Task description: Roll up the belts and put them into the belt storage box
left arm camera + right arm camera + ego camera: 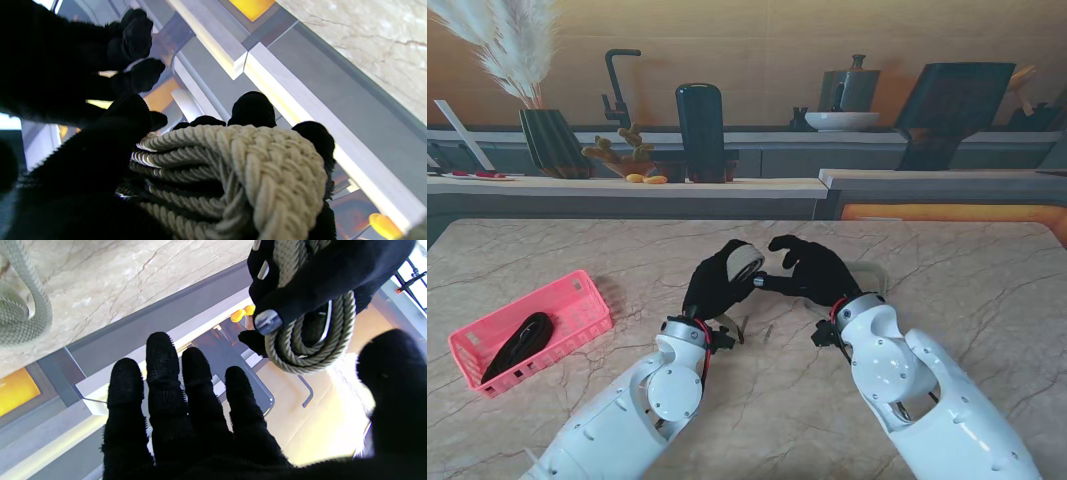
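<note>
Coiled rope belt (233,180) gripped in left hand (719,278), w/ right hand (812,270) beside.

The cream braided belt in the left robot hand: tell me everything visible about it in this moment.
The cream braided belt looks like woven cord or rope, off-white, wound into a loose coil of several loops. The left robot hand holds the coil off the marble table, black-gloved fingers wrapped over it. The right wrist view shows a small metal tip on the left thumb. An unrolled tail lies on the table by the right arm. The right robot hand is open, fingers spread, right beside the coil; contact cannot be told.
</note>
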You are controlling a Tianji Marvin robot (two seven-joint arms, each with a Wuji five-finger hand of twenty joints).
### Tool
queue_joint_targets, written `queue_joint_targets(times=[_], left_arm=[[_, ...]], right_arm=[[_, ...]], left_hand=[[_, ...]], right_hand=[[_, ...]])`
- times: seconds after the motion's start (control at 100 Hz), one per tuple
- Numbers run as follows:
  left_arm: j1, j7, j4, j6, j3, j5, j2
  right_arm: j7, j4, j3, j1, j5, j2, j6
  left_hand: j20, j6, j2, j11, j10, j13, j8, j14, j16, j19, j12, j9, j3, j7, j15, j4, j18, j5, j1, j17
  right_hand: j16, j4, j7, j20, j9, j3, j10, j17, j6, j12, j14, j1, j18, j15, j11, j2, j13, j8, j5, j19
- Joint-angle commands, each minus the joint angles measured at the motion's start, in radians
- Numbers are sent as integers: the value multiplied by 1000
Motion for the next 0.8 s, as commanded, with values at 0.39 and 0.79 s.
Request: queue_joint_targets(times=[0.39, 0.79], left_arm=[[-58, 23, 54, 2, 49, 119, 30], [-71, 22, 67, 13, 63, 138, 33]], right_arm=[[18, 57, -65, 85, 47, -21, 88], [26, 77, -124, 130, 79, -31, 138]], left_hand=[[-1, 67, 32, 172, -102, 126, -108, -117, 61, 52, 78, -14, 124, -288, 397, 47, 13, -64, -11, -10], [-7, 113, -49, 157, -111, 127, -204, -133, 63, 51, 59, -39, 165, -436, 403, 27, 9, -200, -44, 3]], right_hand=[[16, -12, 43, -10, 304, 0, -47, 45, 35, -14, 15, -78, 54, 89, 87, 98, 171, 61, 217, 67], [40, -3, 178, -34, 476, -51, -53, 75, 29, -23, 9, 24, 75, 212, 147, 124, 300, 95, 356, 125]])
